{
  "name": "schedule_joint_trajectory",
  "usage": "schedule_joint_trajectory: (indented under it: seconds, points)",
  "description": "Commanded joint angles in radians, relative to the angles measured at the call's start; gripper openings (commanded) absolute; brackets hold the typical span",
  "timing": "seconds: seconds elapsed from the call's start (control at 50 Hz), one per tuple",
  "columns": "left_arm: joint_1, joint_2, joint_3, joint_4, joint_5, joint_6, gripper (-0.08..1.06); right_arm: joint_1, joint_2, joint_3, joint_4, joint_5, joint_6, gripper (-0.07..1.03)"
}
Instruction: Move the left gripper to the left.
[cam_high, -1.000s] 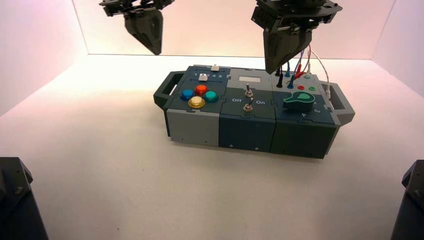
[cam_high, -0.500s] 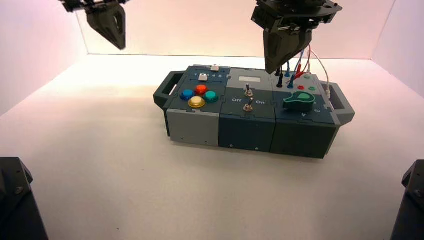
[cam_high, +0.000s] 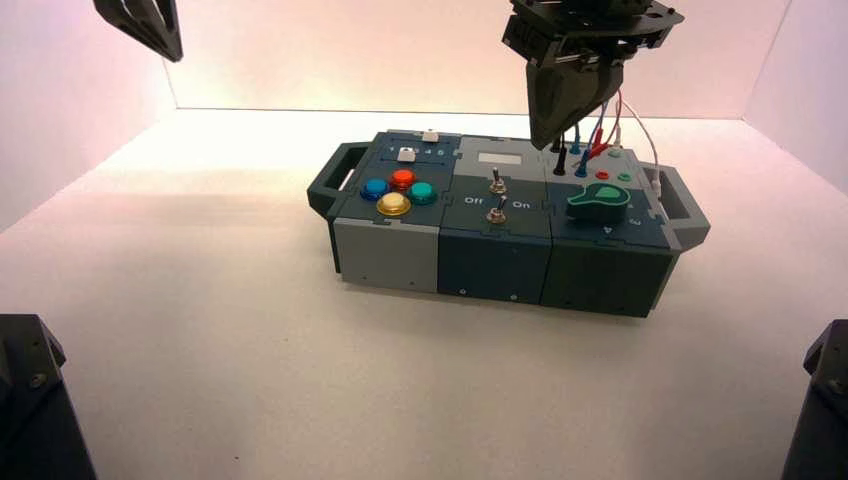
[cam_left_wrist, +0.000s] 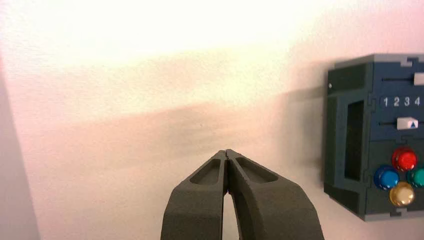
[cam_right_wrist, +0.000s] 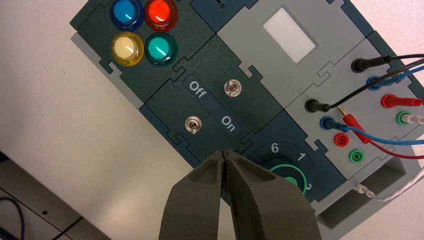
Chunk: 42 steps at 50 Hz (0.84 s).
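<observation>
Leftward shift nearly done: left gripper (cam_high: 150, 25) high, far-left, well clear of box (cam_high: 500, 215).
Fingertips pressed together, empty; only slight further travel needed.

Matt plastic box (cam_high: 500, 235) with glossy domed buttons (cam_right_wrist: 142, 30), shiny metal toggle switches (cam_right_wrist: 231, 88), on a smooth white table (cam_high: 250, 350).

closed left end effector (cam_high: 160, 35), high far left

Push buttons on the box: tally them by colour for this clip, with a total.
Blue button: 1
Red button: 1
Yellow button: 1
Green button: 1
Total: 4, clustered at the box's left end.
</observation>
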Motion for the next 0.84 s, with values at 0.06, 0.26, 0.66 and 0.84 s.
schedule_joint_trajectory:
  seconds: [0.06, 0.26, 0.66, 0.84]
  points:
    - [0.034, -0.038, -0.005, 0.0, -0.018, 0.012, -0.03, -0.002, -0.006, -0.014, 0.002, -0.006, 0.0, -0.02]
    - [0.063, -0.04, -0.003, 0.0, -0.025, 0.012, -0.03, -0.002, -0.003, -0.014, 0.002, -0.005, 0.0, -0.02]
    - [0.063, -0.044, 0.0, -0.005, -0.025, 0.012, -0.03, -0.002, -0.002, -0.014, 0.002, -0.008, 0.0, -0.02]
    - [0.063, -0.058, 0.002, -0.008, -0.025, 0.012, -0.03, -0.002, -0.002, -0.012, 0.002, -0.014, 0.0, -0.02]
